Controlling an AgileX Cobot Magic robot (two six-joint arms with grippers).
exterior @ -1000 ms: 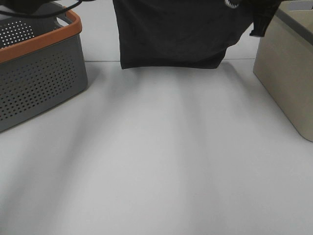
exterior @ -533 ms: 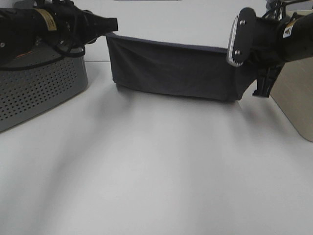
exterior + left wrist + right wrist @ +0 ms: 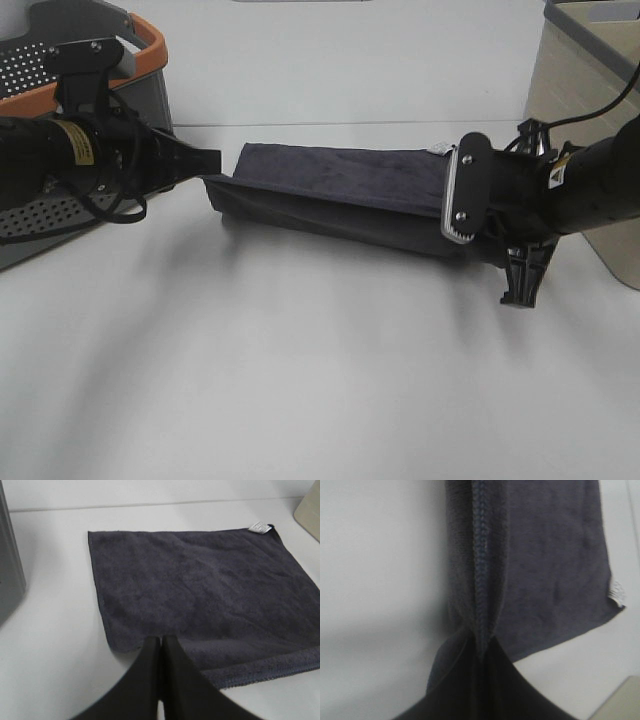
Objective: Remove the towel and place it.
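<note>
The dark navy towel (image 3: 340, 190) lies mostly spread on the white table, its far half flat and its near edge held up a little. A small white tag (image 3: 437, 149) shows at its far right corner. My left gripper (image 3: 208, 165) is shut on the towel's near left corner, seen pinched in the left wrist view (image 3: 160, 647). My right gripper (image 3: 468, 235) is shut on the near right corner, and the right wrist view shows the towel's hem (image 3: 481, 555) running into the closed jaws. The towel fills much of the left wrist view (image 3: 200, 590).
A grey perforated basket with an orange rim (image 3: 135, 45) stands at the back left, behind my left arm. A beige bin (image 3: 575, 90) stands at the right edge, close to my right arm. White table (image 3: 320, 380) stretches in front.
Both grippers have come down and toward the front with the towel. It hung high a second ago; now its far part lies flat on the table.
</note>
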